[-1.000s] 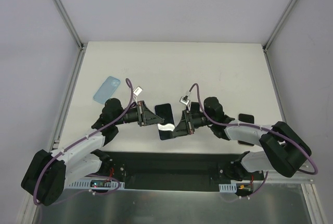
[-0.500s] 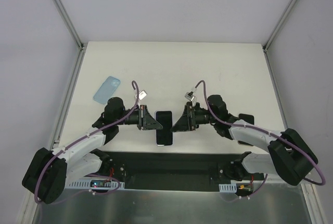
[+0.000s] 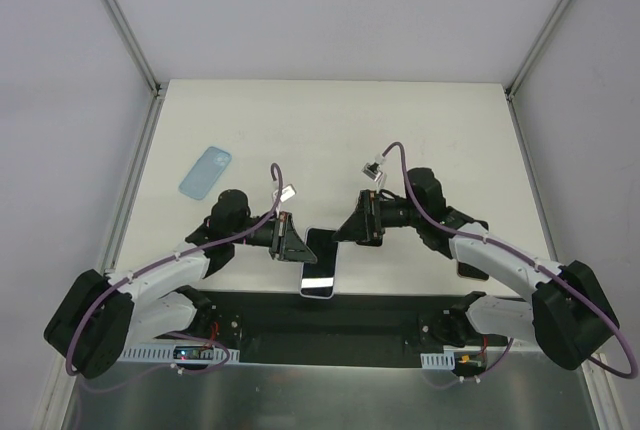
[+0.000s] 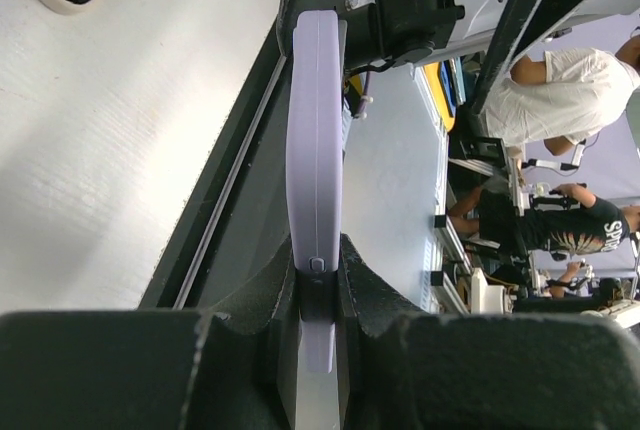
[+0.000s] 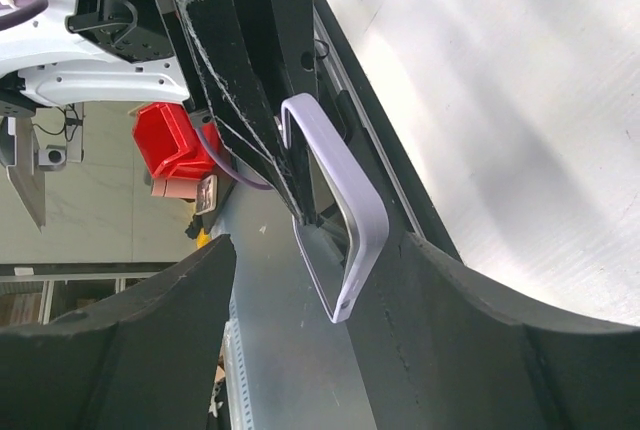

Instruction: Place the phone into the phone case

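Desk (image 3: pixel 330 130), fitting step: phone (image 3: pixel 320 268) gripped, blue phone case (image 3: pixel 205 171) lying well apart at far left.
Left tool (image 3: pixel 297 249) pinches the phone's edge at the desk's near edge; right tool (image 3: pixel 343 233) stands wide, holding nothing. Next move likely calls for pressing the phone into the lilac case around it and squaring corners.

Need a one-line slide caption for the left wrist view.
Left gripper clamps the lilac-cased phone edge-on, its length jutting out above the table near edge.
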